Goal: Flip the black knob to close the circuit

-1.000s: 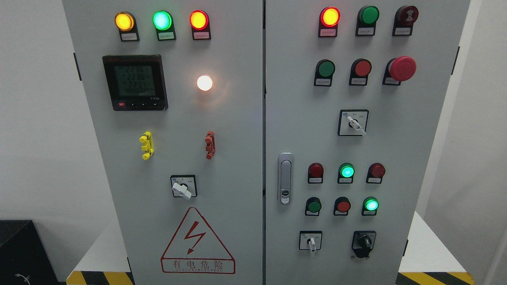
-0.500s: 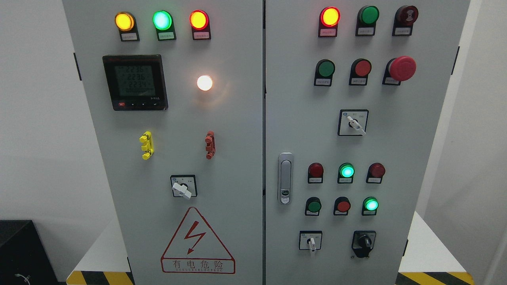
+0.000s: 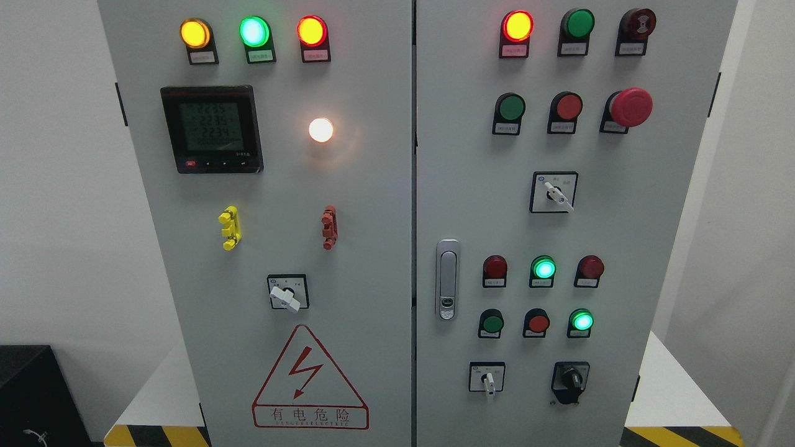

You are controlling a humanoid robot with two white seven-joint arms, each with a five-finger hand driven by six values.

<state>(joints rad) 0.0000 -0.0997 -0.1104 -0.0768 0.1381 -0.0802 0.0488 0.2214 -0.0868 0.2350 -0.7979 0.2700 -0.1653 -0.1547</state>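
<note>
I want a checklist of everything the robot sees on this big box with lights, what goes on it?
Surface: grey cabinet, two doors, both shut.
Job's things: black knob at the right door's lower right, untouched.
Clutter: white-handled switches, lit lamps, red mushroom button, meter, door handle, warning triangle.
Grippers: neither hand in view.
Cables: thin wire on the black box at lower left.
Surroundings: white walls, striped floor tape.
</note>
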